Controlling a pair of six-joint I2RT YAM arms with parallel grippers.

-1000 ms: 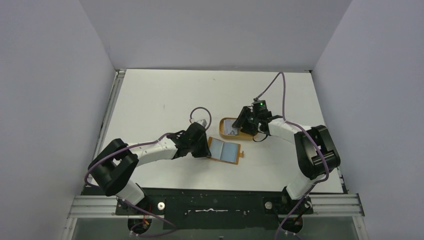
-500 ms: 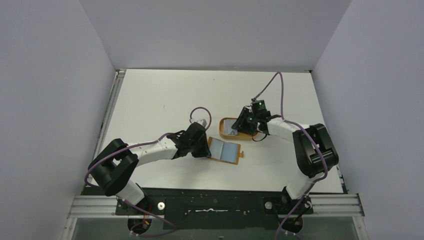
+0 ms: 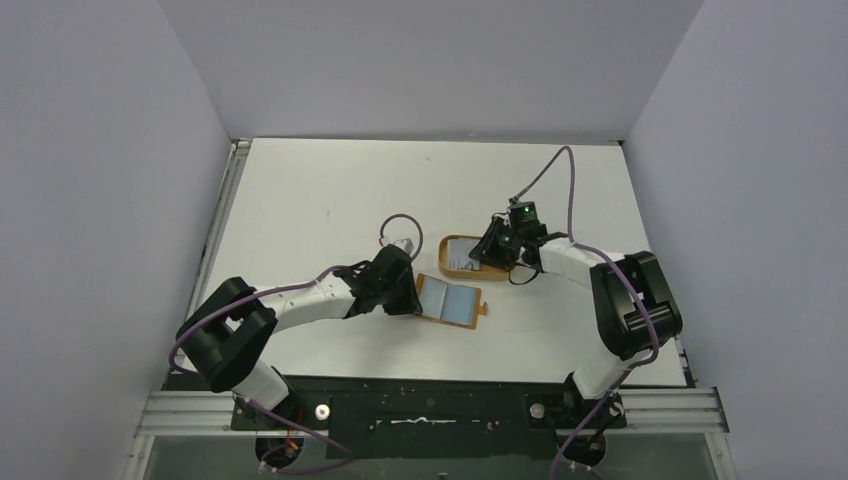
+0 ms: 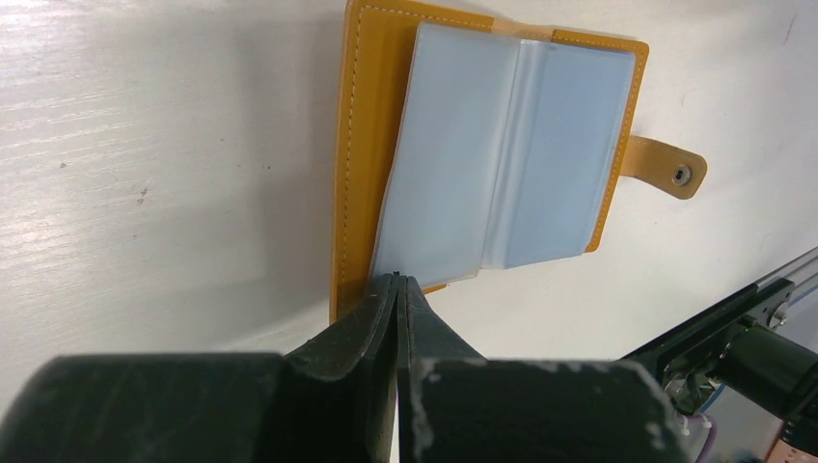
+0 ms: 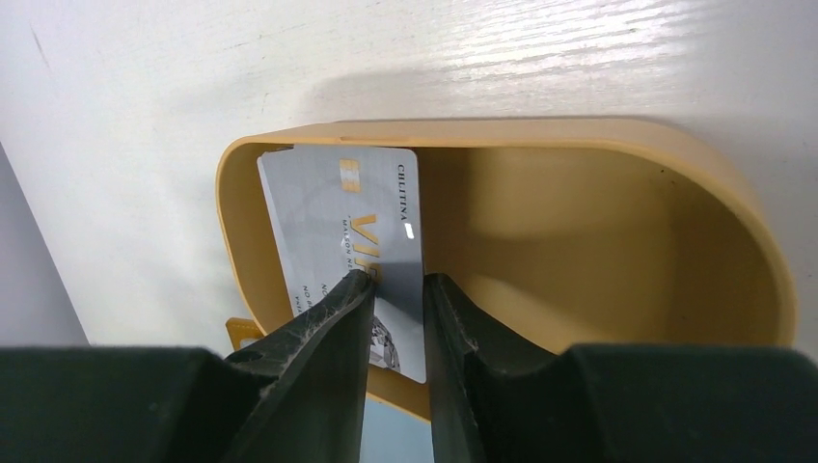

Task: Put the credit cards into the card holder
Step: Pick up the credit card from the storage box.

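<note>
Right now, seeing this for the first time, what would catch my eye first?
Probably the orange card holder, lying open in the middle of the white table, with the left gripper closed at its edge. Just behind it, the right gripper reaches into an orange tray, its fingers a little apart at a silvery card at one end.

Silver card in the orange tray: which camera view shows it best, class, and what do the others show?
Right wrist view: the silver card sits close up in the orange tray, its print visible, its near end at the fingers of the right gripper. Top external shows only a pale patch beside the gripper. Left wrist does not show it.
</note>
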